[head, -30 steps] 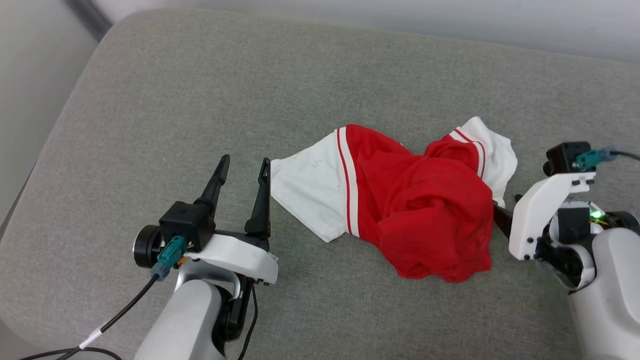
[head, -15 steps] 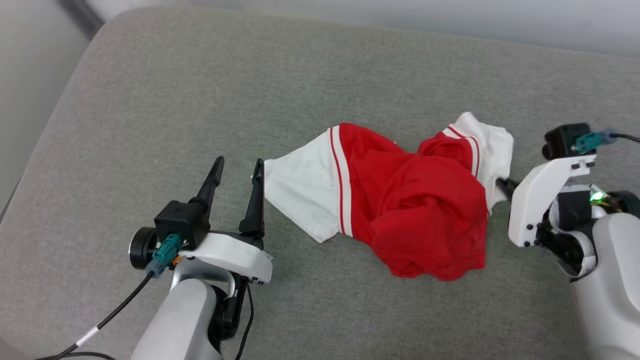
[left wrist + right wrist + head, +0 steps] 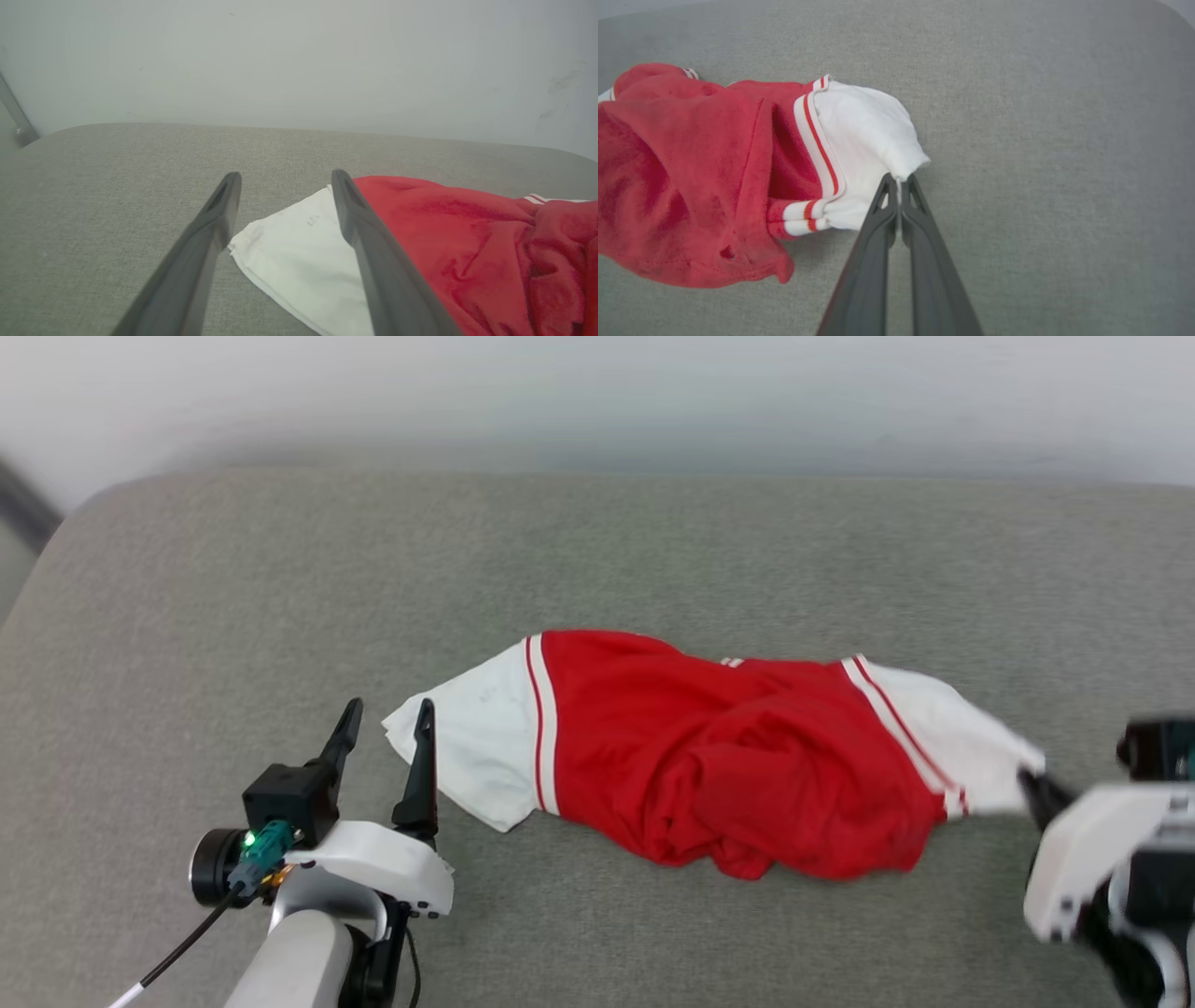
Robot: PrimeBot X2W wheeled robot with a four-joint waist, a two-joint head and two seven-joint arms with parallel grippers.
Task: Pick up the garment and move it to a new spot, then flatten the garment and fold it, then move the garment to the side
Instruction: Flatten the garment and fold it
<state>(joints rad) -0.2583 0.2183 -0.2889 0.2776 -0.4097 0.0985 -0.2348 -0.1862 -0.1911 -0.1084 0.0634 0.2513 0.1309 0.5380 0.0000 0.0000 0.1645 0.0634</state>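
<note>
Since a second ago the right gripper (image 3: 899, 181) has clamped shut on the garment (image 3: 709, 756) and drawn its right sleeve (image 3: 943, 737) out to the right. The shirt was bunched in a heap with that sleeve folded back on its far side, and now lies stretched from left to right. The head view has also tilted up, bringing more of the pale wall beyond the far edge of the grey cushion (image 3: 653, 541) into it. In the right wrist view the two dark fingers are pressed together with a pinch of the white sleeve's edge caught between their tips, just beside the red-and-white striped trim (image 3: 803, 217). The garment rests on the cushion a little right of the middle, its red body rumpled, with loose folds piled along the near side and a white sleeve at each end. At the near left the left gripper (image 3: 389, 709) is released, its fingers spread wide and pointing toward the far side. The pointed corner of the left sleeve (image 3: 476, 756) lies between them, and the right-hand finger crosses in front of the white cloth. Whether that finger touches the fabric cannot be told.
</note>
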